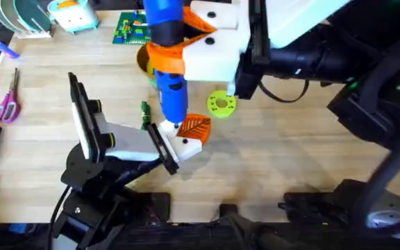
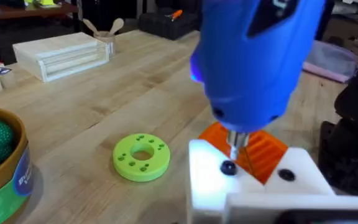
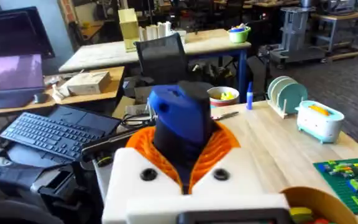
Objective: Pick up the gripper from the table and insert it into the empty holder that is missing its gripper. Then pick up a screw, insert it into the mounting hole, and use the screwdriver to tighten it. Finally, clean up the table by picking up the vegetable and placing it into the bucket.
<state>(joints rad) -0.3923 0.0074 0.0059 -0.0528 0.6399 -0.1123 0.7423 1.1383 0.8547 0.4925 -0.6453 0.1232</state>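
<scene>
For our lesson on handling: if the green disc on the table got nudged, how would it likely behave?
The green disc lies flat on the table, so it would probably slide, not roll. It looks like rigid plastic, likely light. Its center hole might offer a grip point.

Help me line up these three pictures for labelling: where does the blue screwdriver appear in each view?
Overhead: the screwdriver stands top centre, pointing down at the orange gripper.
Left wrist: it hangs large at upper right, tip on a screw in the white holder.
Right wrist: its handle end sits centre, clamped between orange pads.
Shared landmark: the green disc, in overhead and left wrist.
</scene>
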